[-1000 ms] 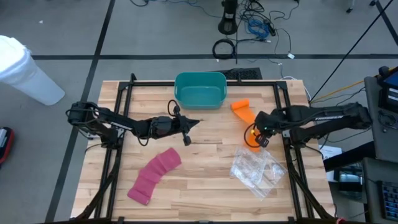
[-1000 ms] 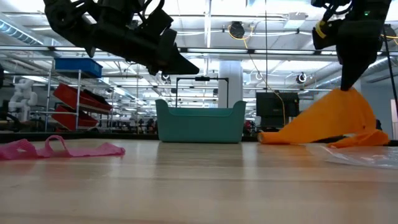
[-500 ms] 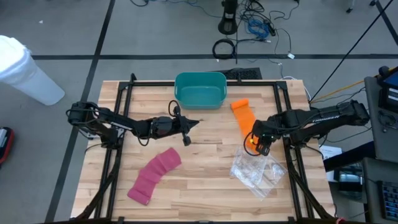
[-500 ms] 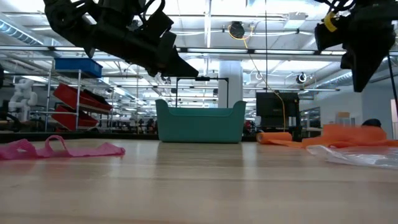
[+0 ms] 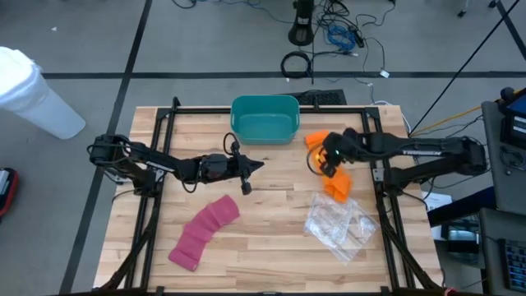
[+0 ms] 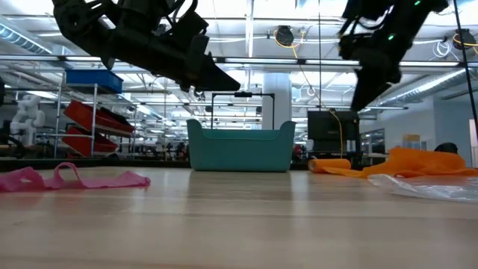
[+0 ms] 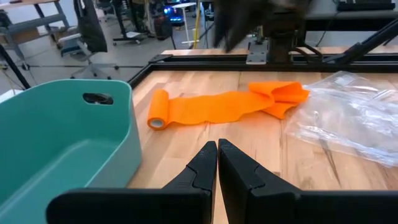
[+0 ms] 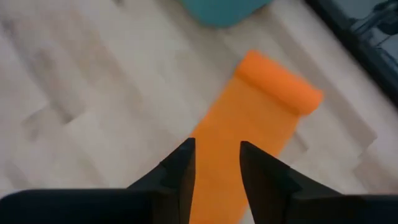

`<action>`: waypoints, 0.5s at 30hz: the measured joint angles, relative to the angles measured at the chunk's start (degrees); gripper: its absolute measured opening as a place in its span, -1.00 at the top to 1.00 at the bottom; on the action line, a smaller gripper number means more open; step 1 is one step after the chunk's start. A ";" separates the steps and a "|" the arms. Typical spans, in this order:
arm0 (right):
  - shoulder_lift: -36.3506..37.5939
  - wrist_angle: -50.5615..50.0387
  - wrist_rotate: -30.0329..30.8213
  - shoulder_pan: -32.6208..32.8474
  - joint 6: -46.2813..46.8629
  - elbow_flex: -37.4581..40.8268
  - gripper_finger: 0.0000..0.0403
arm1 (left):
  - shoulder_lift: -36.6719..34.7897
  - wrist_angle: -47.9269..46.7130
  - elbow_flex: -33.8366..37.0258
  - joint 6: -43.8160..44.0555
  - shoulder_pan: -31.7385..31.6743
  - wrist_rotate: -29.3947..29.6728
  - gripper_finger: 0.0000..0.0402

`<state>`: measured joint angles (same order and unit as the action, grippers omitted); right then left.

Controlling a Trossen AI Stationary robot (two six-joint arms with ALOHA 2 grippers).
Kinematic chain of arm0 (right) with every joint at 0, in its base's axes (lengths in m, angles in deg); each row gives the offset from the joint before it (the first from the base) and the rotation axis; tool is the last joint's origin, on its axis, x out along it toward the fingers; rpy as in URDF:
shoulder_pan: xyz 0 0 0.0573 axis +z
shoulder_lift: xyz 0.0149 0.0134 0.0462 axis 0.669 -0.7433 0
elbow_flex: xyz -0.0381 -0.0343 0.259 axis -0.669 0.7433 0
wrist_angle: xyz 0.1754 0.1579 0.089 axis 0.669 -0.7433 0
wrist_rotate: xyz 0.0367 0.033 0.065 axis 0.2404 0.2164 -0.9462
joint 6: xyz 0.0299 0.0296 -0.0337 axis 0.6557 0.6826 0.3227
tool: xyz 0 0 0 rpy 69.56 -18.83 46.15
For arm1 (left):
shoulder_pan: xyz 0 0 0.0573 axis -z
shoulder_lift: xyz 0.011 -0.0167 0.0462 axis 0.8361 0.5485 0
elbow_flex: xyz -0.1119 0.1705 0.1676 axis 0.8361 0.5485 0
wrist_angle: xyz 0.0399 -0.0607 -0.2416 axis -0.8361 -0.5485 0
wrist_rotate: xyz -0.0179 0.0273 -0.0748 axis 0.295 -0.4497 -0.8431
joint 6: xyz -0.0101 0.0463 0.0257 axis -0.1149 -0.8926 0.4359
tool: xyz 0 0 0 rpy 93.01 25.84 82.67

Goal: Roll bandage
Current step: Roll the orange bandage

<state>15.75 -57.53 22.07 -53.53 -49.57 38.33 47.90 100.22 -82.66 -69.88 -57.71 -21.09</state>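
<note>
The right gripper (image 8: 214, 163) hangs with its jaws parted and empty above the flat tail of the long orange fabric bandage (image 5: 327, 161), so the step in hand looks like reaching for the rolled end. Next it must descend onto that roll near the teal plastic bin (image 5: 264, 118). The bandage lies mostly unrolled on the wooden tabletop (image 5: 271, 222), its near end crumpled beside a clear plastic bag (image 5: 339, 224), while the left gripper (image 7: 217, 155) waits mid-table, jaws closed on nothing.

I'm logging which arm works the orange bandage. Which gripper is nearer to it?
Right. The right gripper hangs open just above the orange bandage; the left gripper, shut, sits well off toward the table's middle.
</note>
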 joint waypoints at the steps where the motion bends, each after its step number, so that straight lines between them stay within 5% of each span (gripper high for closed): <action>1: -0.93 1.33 0.03 -1.67 -1.26 0.00 0.47 | 0.00 -0.04 0.00 0.00 -0.02 0.00 0.89; 6: -7.06 6.96 -2.12 -10.12 -7.82 0.00 0.46 | -0.02 -2.52 0.00 -0.02 -0.02 -4.17 0.89; 12: -16.30 12.30 -20.66 -21.53 -13.42 0.02 0.35 | -0.02 -5.45 0.00 0.57 -0.02 -5.25 0.89; 15: -18.42 13.03 -20.73 -26.61 -15.78 0.02 0.30 | -0.02 -7.27 0.00 1.93 -0.02 -5.64 0.89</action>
<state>-2.67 -44.50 1.34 -80.14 -65.35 38.35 47.87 92.95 -82.66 -67.95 -57.73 -26.73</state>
